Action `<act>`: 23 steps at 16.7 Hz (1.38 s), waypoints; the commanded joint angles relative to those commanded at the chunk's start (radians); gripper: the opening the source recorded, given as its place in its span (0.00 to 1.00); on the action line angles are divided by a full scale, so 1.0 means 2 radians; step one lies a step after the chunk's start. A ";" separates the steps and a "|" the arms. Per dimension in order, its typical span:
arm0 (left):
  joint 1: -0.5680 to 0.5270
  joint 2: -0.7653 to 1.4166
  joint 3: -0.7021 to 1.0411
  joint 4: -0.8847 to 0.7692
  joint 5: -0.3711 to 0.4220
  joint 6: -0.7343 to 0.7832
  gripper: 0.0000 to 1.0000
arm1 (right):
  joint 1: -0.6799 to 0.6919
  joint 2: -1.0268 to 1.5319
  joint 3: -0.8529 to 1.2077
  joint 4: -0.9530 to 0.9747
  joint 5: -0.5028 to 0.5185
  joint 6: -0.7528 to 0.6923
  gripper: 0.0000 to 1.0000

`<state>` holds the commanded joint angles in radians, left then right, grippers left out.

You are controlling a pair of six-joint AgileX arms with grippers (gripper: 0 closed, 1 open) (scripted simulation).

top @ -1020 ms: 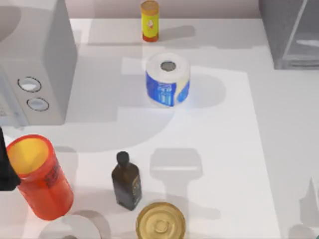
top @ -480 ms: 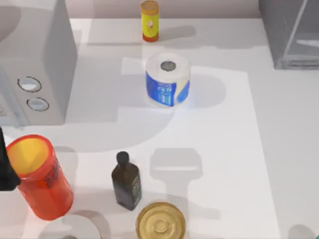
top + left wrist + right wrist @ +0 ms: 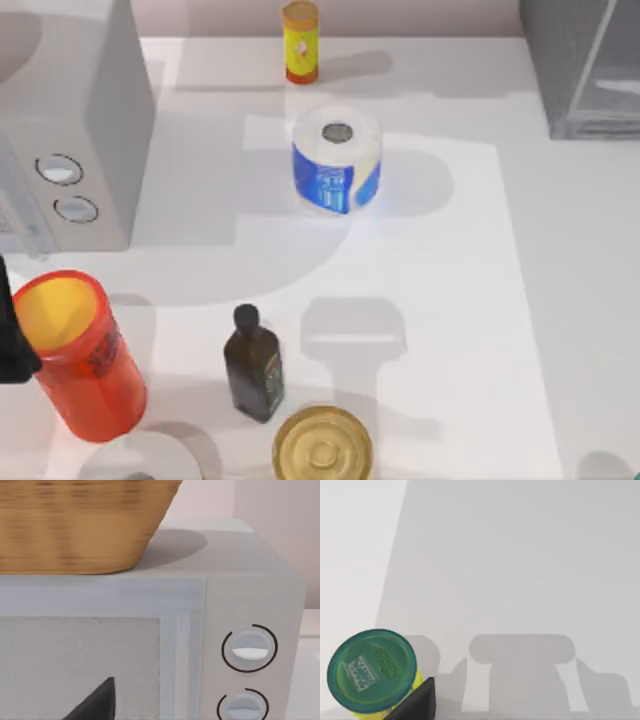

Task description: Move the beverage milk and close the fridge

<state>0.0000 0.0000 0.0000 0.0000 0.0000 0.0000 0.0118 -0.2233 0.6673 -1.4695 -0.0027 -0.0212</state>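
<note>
White table (image 3: 560, 300) unchanged — fridge (image 3: 585, 65) still at right; gripper states unreadable.

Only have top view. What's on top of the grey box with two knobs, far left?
Observer: A woven basket sits on the knob box, seen in the left wrist view.
Operator: Anything under the right arm's camera?
Observer: A yellow tub with a green lid stands on the table.
Operator: Upright?
Observer: Yes, lid facing up, with pale printing on it.
</note>
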 joint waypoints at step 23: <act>0.000 0.000 0.000 0.000 0.000 0.000 1.00 | -0.830 0.935 0.313 -0.015 -0.432 -0.932 1.00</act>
<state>0.0000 0.0000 0.0000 0.0000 0.0000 0.0000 -1.6476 1.6469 1.2926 -1.4990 -0.8665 -1.8849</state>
